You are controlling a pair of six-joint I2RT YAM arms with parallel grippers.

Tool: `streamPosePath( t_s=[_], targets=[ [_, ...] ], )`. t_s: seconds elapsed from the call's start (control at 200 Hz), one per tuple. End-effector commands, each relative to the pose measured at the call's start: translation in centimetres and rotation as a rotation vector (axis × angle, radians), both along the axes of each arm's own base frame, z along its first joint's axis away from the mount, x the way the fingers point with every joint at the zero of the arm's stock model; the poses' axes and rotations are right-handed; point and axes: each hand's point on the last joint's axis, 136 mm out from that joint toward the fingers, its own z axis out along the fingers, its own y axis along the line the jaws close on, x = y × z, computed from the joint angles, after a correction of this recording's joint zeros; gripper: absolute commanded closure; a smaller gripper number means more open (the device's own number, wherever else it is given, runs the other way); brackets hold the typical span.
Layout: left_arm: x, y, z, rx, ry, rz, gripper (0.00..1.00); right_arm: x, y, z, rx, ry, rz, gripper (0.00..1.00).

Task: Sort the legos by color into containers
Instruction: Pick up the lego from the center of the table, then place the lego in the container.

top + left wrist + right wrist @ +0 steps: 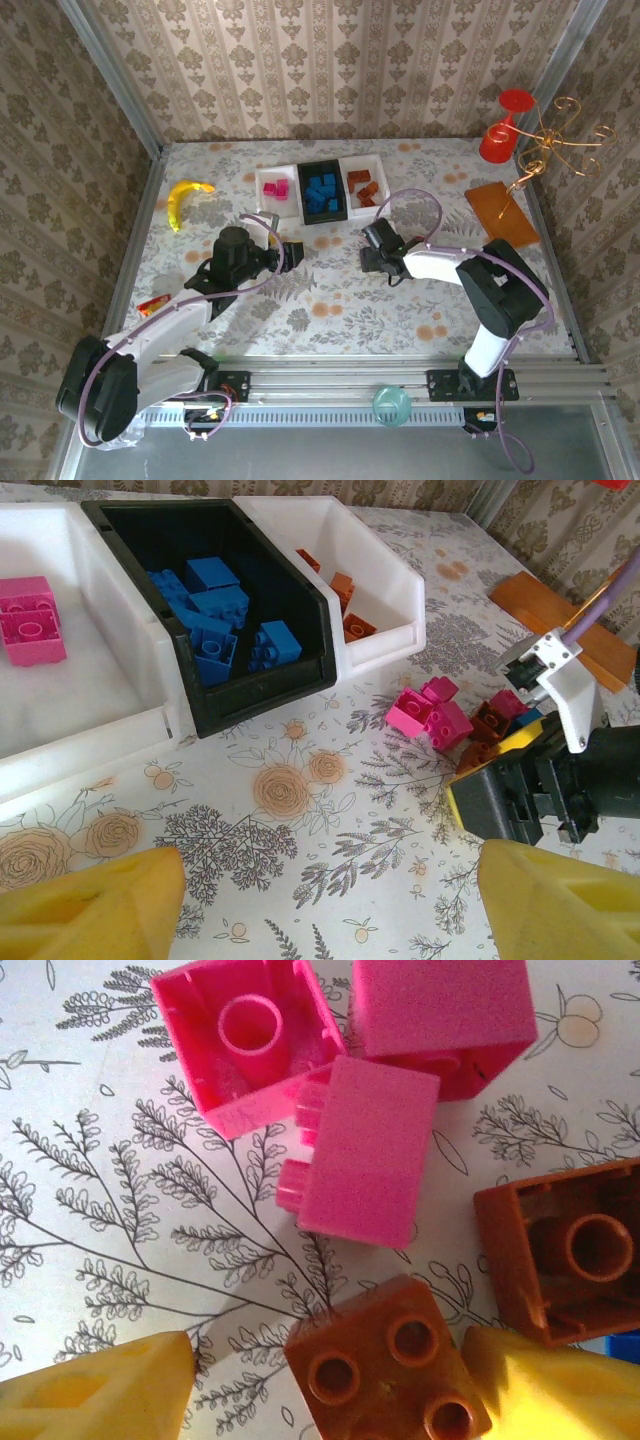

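Right arm reaches inward, wrist tipped down over loose legos (pixel 432 712) on the table (pixel 300 870), just before the containers (pixel 260 692). Right gripper (pixel 325 1365) is spread, straddling a brown brick (pixel 385 1370) without clamping it. Left gripper (pixel 330 900) is spread and empty. The right gripper hides part of the pile.

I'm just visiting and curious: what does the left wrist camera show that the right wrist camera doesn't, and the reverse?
Left wrist: the left white tray holding pink bricks, the black tray holding blue ones, the right white tray holding brown ones, and the right claw at the loose pile. Right wrist: studs of a brown brick between that claw's yellow fingers. Both: loose pink and brown bricks on the flowered table.
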Motion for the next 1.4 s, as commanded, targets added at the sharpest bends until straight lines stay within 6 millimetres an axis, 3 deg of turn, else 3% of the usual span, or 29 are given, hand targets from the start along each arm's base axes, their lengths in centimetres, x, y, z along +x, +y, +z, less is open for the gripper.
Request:
streamPosePath(
  t_s=[0.0, 0.255, 0.605, 0.735, 0.855, 0.975, 1.085, 1.2, 1.395],
  targets=[
    [-0.2, -0.2, 0.7, -0.03, -0.016, -0.003, 0.21, 0.7, 0.9, -0.2, 0.001, 0.002, 0.056, 0.31],
    [-0.1, -0.2, 0.5, -0.03, -0.016, 0.0, 0.21, -1.3, 3.5, -0.4, 0.056, 0.06, 0.175, 0.48],
    [-0.2, -0.1, 0.7, -0.032, -0.019, -0.002, 0.21, -0.4, 5.5, -0.2, 0.109, 0.06, 0.228, 0.63],
    [-0.2, 0.1, 0.5, -0.026, -0.017, 0.004, 0.21, -0.8, 6.9, 1.4, 0.17, 0.043, 0.269, 0.67],
    [-0.1, 0.2, 0.7, -0.03, -0.024, 0.01, 0.21, -0.5, 7.9, 5.0, 0.248, -0.03, 0.302, 0.68],
    [0.0, 0.1, 1.0, -0.045, -0.026, 0.009, 0.21, 2.2, 6.8, 9.4, 0.266, -0.159, 0.238, 0.7],
    [0.0, -0.4, 1.1, -0.062, -0.018, -0.008, 0.22, 5.9, 4.4, 11.9, 0.275, -0.234, 0.106, 0.7],
    [-0.3, -1.0, 1.2, -0.084, -0.004, -0.035, 0.22, 9.5, 2.9, 12.8, 0.276, -0.276, 0.012, 0.7],
    [-0.6, -1.7, 2.0, -0.099, -0.007, -0.067, 0.22, 14.9, 2.2, 11.9, 0.252, -0.283, -0.058, 0.68]
  ],
)
